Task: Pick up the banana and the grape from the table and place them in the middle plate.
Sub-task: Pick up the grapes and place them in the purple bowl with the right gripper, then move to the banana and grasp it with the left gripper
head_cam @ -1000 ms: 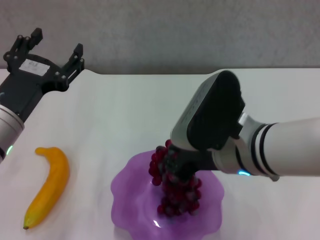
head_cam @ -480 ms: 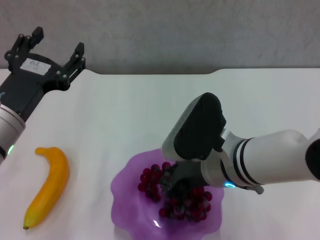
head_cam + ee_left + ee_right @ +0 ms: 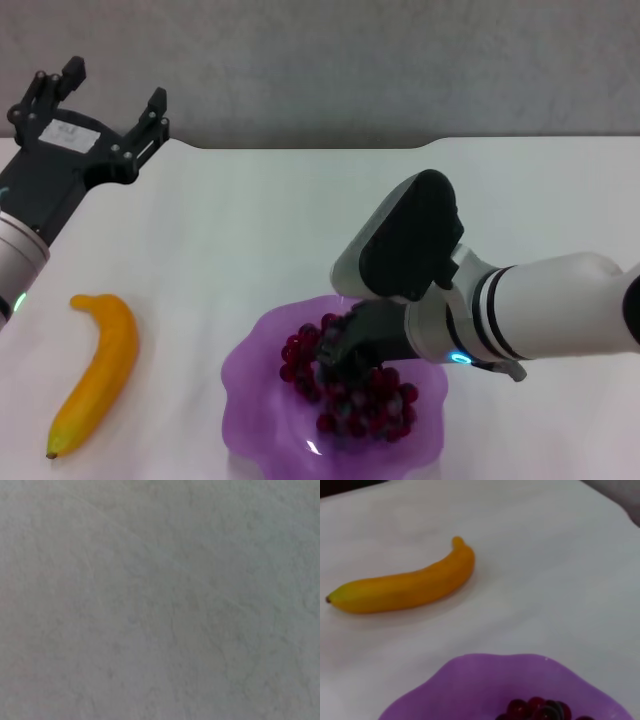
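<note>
- The right gripper (image 3: pixel 335 352) is low over the purple plate (image 3: pixel 255 385), at the near edge of the white surface (image 3: pixel 270 220). Its black housing hides the jaws, so I cannot tell whether they grip the fruit or have let go.
- The bunch of grapes (image 3: pixel 350 385) lies inside the plate, spread across its bowl, with the gripper touching its upper end.
- The banana (image 3: pixel 98 370) lies flat on the surface, well apart from the plate on the robot's left, its greenish tip toward the near edge. The right wrist view shows it lying free, with nothing touching it.
- The left gripper (image 3: pixel 105 105) hangs near the far left corner of the surface, jaws spread wide, holding nothing.
- The grapes look soft and loose: a bunch that sags and shifts, so it is best taken near the stem end and squeezed lightly.
- The banana looks light, firm and smooth-skinned, likely a little slippery. The safest hold is probably across its thick middle, jaws closing on the two long sides so the curve cannot pivot.
- The plate looks thin and light; a bump against its wavy rim might slide it.
</note>
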Controlling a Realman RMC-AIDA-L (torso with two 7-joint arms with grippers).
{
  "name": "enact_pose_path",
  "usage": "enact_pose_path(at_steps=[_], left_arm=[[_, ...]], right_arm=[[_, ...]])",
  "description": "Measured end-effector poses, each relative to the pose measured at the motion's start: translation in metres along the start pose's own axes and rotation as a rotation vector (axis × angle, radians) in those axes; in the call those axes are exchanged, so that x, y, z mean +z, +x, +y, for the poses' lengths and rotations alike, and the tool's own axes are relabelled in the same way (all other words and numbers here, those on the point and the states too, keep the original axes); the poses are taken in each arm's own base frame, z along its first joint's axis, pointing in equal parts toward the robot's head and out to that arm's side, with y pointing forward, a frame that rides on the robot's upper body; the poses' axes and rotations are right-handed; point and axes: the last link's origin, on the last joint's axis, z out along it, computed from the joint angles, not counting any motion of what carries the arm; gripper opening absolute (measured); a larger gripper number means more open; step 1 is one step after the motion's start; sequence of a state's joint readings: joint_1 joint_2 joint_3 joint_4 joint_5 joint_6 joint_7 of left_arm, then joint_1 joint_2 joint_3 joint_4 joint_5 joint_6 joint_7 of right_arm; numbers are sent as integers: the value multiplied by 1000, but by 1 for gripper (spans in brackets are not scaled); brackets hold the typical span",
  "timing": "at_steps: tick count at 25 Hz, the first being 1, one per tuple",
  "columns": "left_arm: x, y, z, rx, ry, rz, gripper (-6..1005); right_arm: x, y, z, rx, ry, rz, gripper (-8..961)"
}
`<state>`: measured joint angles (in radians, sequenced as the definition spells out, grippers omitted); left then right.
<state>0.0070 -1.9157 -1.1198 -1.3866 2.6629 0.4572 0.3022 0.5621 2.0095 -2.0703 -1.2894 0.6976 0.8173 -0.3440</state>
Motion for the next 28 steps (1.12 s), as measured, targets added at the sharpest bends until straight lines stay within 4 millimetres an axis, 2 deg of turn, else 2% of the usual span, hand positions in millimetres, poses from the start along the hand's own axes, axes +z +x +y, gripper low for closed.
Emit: enact_pose_path(at_steps=[3, 8, 13, 20, 22, 23, 28], left_arm=[[0, 0, 0, 0, 0, -1, 842], [-1, -1, 0, -1, 3, -4, 842], [-2, -1, -1, -1, 4, -4, 842], [-2, 0, 0, -2, 2, -2, 842], [-1, 0, 1, -5, 2, -1, 842], [-1, 0, 2, -7, 2, -1, 842], [0, -1, 4, -8, -4, -1, 842]], right_arm=[[-2, 0, -3, 18, 7, -14, 268], [-9, -4, -4, 29, 14, -50, 517], [-23, -11, -5, 27, 29, -115, 682], [-45, -25, -9, 39, 89, -293, 677], [-59, -29, -11, 55, 136, -395, 676], [-59, -29, -11, 55, 136, -395, 676], [-92, -24, -18, 80, 261, -565, 675]])
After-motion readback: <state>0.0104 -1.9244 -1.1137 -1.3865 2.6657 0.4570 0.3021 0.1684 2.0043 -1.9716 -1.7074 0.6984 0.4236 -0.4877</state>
